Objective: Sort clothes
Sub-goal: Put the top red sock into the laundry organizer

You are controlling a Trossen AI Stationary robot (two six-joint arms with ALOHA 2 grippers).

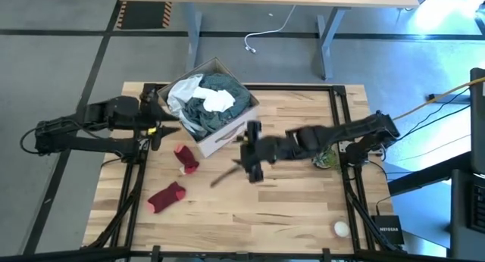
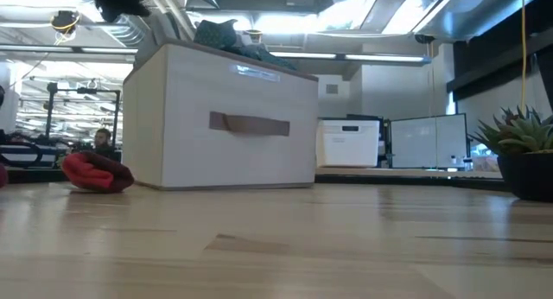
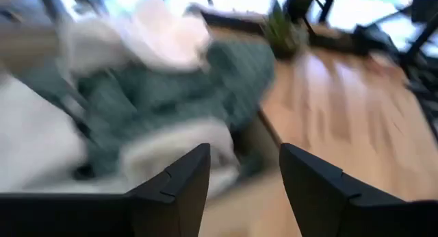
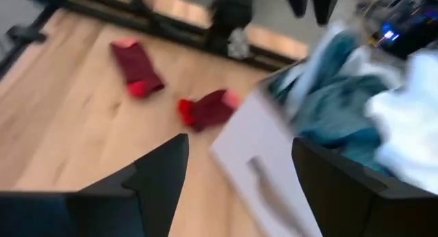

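Note:
A white cardboard box (image 1: 220,135) stands at the table's far middle. It holds teal-green (image 1: 220,95) and white (image 1: 182,92) clothes, which also show in the left wrist view (image 3: 171,93). Two dark red socks lie on the table in front of the box's left side, one close to it (image 1: 186,157) and one nearer the front (image 1: 167,195). My left gripper (image 1: 168,126) is open and empty at the box's left side (image 3: 243,161). My right gripper (image 1: 244,152) is open and empty above the table by the box's right near corner (image 4: 239,151).
A small potted plant (image 1: 327,157) stands at the table's right, under my right arm. A small white ball (image 1: 341,229) lies near the front right corner. Bare wood (image 1: 265,216) lies in front of the box. Black frame rails (image 1: 345,141) run along the table's sides.

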